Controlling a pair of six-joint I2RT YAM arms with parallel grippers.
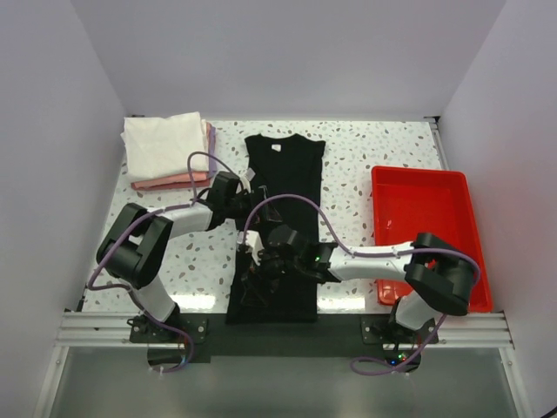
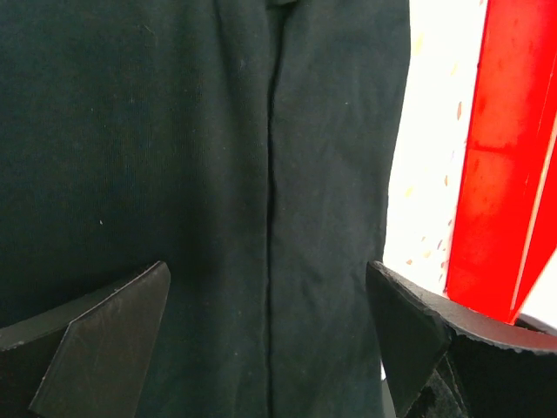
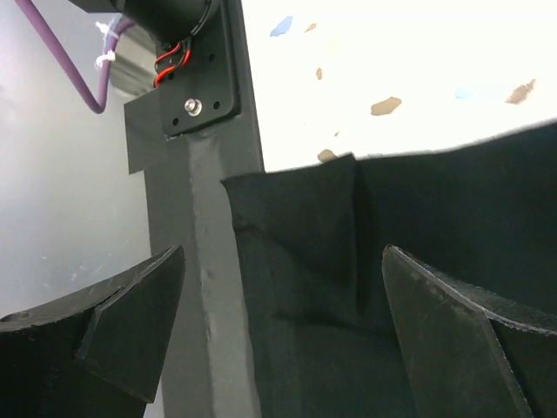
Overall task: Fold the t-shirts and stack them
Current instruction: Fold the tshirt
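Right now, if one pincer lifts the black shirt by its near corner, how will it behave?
Probably floppy: the black shirt lies flat in soft layers, so it would likely drape and unfold. It looks thin, so probably light. Pushed on the speckled table, it would likely bunch rather than slide whole.

At 3 o'clock a red plastic tray (image 1: 426, 205) blocks the way. At 10 o'clock sits a stack of folded white, pink and lavender cloth shirts (image 1: 161, 144). The speckled white table (image 1: 348, 165) is bare between the tray and the long black cloth t-shirt (image 1: 287, 170). The left arm (image 1: 187, 216) and right arm (image 1: 374, 257) crowd 6 o'clock.
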